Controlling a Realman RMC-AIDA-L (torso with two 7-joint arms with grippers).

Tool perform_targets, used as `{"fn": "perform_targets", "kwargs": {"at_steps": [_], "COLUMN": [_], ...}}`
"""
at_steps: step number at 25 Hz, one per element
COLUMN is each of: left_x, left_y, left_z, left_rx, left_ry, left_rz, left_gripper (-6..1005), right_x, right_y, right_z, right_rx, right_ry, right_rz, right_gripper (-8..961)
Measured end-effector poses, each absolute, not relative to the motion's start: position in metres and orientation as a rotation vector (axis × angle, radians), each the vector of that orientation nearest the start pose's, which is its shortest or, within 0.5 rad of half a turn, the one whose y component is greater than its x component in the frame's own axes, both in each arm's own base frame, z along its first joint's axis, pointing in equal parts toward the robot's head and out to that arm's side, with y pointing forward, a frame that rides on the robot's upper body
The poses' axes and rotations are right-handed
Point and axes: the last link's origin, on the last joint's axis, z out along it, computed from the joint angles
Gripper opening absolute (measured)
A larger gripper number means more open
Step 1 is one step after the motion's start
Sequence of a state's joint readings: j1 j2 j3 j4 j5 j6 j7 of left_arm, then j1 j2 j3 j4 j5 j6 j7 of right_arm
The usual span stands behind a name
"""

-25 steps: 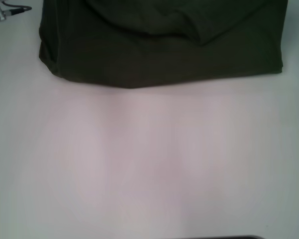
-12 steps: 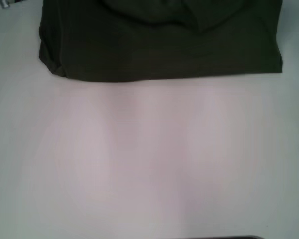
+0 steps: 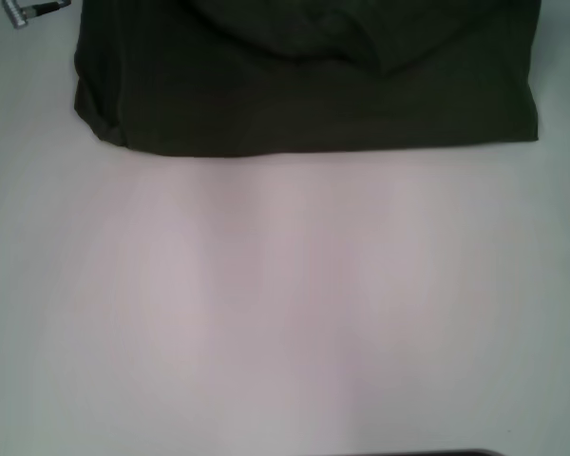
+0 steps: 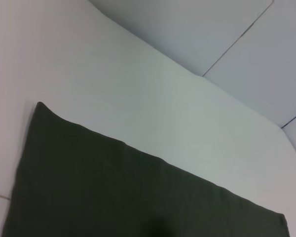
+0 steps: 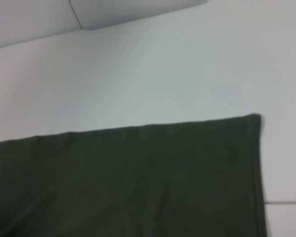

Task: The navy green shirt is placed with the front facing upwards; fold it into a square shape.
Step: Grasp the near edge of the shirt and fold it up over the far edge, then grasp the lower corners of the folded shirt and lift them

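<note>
While the head camera looks down on a pale table [image 3: 285,313], the navy green shirt [image 3: 304,85] lies across the far part of that surface, running out of view at the far edge. Its near edge is a fairly straight line from side to side, and the corner on the robot's left is rounded and bunched into a small roll of fabric. Over the upper middle of the cloth a second layer rests on the first, its curved border making a soft ridge with a few creases. No chest lettering or neck label shows anywhere on the visible fabric.

At the far left corner of the head view, a small piece of the left gripper [image 3: 33,9] is visible: a grey metal part with a dark tip, above the bare table and just beside the shirt's left side, not touching it. So little of this claw appears that whether it is spread or closed cannot be told, nor whether it has hold of anything.

The left wrist view shows the shirt [image 4: 138,192] lying flat with one pointed corner and a long straight edge on the table [image 4: 138,89]. The right wrist view shows the shirt [image 5: 138,177] flat as well, with a hemmed side edge and a square corner. The right gripper does not appear in any view, so its state cannot be told either.
</note>
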State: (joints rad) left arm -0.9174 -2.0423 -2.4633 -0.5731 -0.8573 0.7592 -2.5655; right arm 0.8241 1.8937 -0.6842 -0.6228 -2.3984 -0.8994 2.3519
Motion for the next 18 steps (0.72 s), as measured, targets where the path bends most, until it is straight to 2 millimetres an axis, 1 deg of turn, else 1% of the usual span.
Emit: {"fn": "perform_targets", "kwargs": {"at_steps": [1, 3, 7, 12, 13, 18], "left_x": [-0.209, -0.208, -0.208, -0.209, -0.21, -0.213], "left_y": [0.488, 0.488, 0.487, 0.484, 0.483, 0.479], "left_z": [0.026, 0.026, 0.025, 0.023, 0.022, 0.027], "left_rx": [-1.82, -1.822, -1.83, -1.837, -1.841, -1.859], "left_ry": [-1.557, -1.556, -1.561, -1.578, -1.582, -1.591], "left_rz": [-0.642, -0.641, -0.639, -0.634, -0.632, -0.633], "left_gripper": [67, 68, 250, 486, 534, 645], "right_x": [0.265, 0.261, 0.252, 0.248, 0.248, 0.249], "right_y": [0.477, 0.48, 0.486, 0.487, 0.486, 0.48], "right_z": [0.101, 0.102, 0.097, 0.093, 0.094, 0.101], "right_rx": [-1.932, -1.939, -1.961, -1.976, -1.981, -2.016], "right_ry": [1.27, 1.251, 1.198, 1.188, 1.199, 1.271], "right_rz": [0.323, 0.316, 0.282, 0.27, 0.27, 0.261], "right_gripper": [24, 81, 195, 438, 461, 573]}}
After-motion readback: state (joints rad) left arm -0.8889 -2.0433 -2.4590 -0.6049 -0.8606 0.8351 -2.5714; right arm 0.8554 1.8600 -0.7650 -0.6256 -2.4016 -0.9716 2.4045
